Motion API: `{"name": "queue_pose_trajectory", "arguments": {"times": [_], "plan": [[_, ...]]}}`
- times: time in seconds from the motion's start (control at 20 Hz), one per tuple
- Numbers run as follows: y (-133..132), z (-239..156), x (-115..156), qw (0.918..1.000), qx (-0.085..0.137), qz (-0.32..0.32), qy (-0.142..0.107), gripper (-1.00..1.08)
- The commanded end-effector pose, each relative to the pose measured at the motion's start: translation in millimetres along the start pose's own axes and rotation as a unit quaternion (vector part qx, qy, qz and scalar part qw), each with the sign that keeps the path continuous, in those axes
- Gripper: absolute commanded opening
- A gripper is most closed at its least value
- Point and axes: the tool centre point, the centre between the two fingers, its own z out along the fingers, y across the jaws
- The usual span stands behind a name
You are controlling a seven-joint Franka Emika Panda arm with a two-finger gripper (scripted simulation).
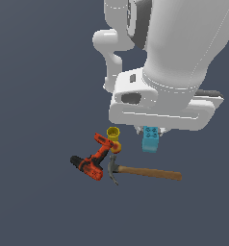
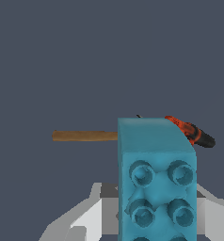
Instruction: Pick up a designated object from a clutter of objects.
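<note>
brick: the cyan brick (image 1: 150,139) hangs just under the white gripper (image 1: 150,129) in the exterior view, at about 3 o'clock from the yellow cup (image 1: 113,133) and 12 o'clock from the hammer handle; whether it is clear of the floor cannot be told for sure, though it looks raised.
wrist view: the same brick (image 2: 156,183) fills the near field, studded face toward the camera, flat face turned away toward the clutter.
fingers: tips showing on both sides of the brick in the exterior view and plainly seen left and right of it in the wrist view; they appear to be closed on the brick's sides, since it sits squarely in the hand's line.
clutter: the hammer (image 1: 140,171) lies at 6 o'clock of the brick, the drill (image 1: 93,161) at about 8 o'clock, its upper end touching or just beside the cup.
step in hand: judged as the lift after the grasp.
doing it well: keep the squeeze steady and rise straight up, with no sideways drift toward cup or hammer; a small smooth brick could slip or twist if the hand tilts or jerks.
check: the brick should stay square in the wrist view as it rises.
</note>
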Motion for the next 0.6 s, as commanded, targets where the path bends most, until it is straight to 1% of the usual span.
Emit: {"name": "queue_pose_trajectory", "arguments": {"times": [0.0, 0.25, 0.55], "plan": [[0.0, -11.5, 3.5, 1.0, 0.0, 0.0, 0.0, -1.0], [-0.2, -24.3, 8.0, 1.0, 0.0, 0.0, 0.0, -1.0], [-0.4, -28.8, 10.0, 1.0, 0.0, 0.0, 0.0, -1.0]]}}
